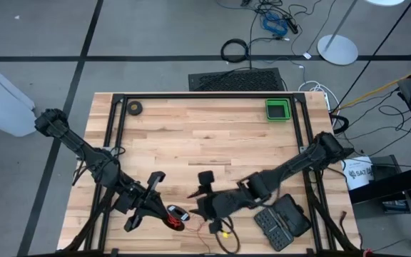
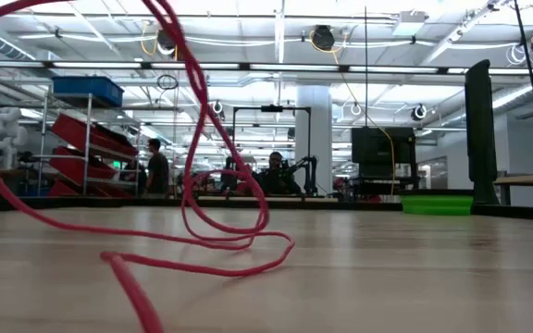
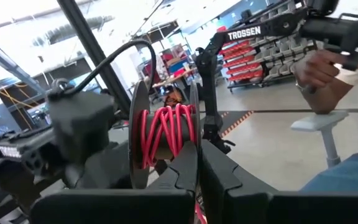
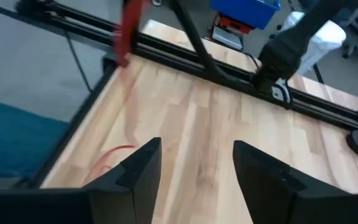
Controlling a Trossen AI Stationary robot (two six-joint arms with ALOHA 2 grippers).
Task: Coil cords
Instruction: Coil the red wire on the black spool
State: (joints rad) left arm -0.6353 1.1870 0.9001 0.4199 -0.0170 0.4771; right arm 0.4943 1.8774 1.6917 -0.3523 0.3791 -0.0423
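Observation:
The cords are red wire wound on a small spool (image 3: 165, 132) between two dark discs. In the high view the spool (image 1: 175, 216) is near the table's front edge, left of centre. My left gripper (image 1: 161, 208) is shut on it. Loose red wire (image 2: 220, 231) runs off the spool and lies in slack loops on the table, running on to the table's front edge. My right gripper (image 1: 204, 191) is open and empty just right of the spool, above bare wood (image 4: 191, 124) with a bit of red wire (image 4: 112, 155) beside it. My left gripper pinches the spool between its two fingers (image 3: 185, 171), at the lower rim of one disc (image 3: 195, 134). The fingers come roughly level from the table's left side. The spool stands on edge at the fingertips; it is well clear of the table.
A green tray (image 1: 277, 109) stands at the far right and a small dark tape roll (image 1: 134, 108) at the far left. A black open case (image 1: 284, 221) lies at the front right. A black frame (image 1: 205, 95) rims the table. A person's hand (image 3: 319, 71) shows beyond the table.

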